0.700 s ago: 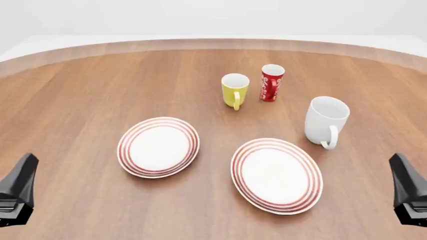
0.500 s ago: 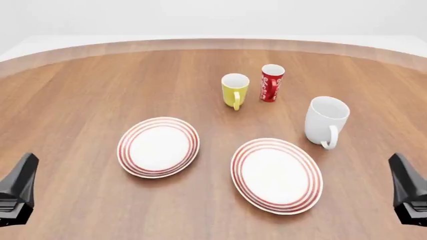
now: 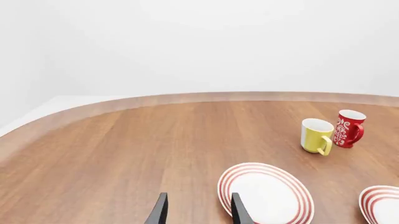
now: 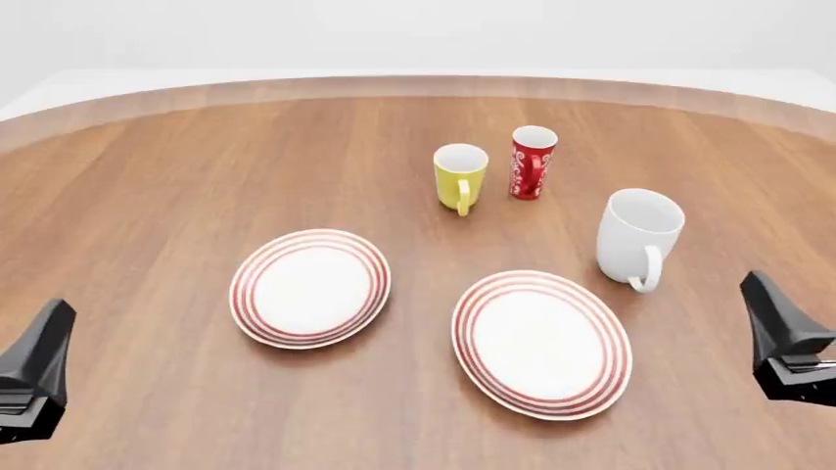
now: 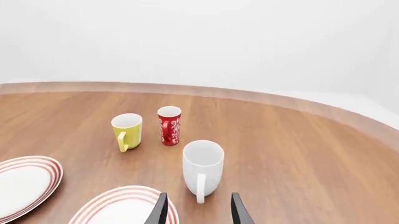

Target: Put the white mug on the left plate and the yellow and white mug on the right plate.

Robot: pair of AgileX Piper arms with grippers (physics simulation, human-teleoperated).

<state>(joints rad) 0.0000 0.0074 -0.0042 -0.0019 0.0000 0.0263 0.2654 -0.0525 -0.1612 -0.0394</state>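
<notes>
Only the right gripper (image 4: 784,343) is changing place since the earlier front view, edging up and inward from the right border; the left gripper (image 4: 37,377) is sitting where it was, and both are cut off by the frame edges. Each wrist view is showing two dark fingertips standing apart with nothing between them.

Spreading under everything is the brown wooden table (image 4: 157,196), its curved far edge meeting a plain white backdrop. On it, the right plate (image 4: 541,343) is lying near the middle, the left plate (image 4: 311,288) well apart on its left. Just beyond the right plate's far right rim, the white mug (image 4: 639,236) is standing upright, handle facing the camera. Farther back, the yellow and white mug (image 4: 459,177) is standing just beside a red mug (image 4: 531,162).
</notes>
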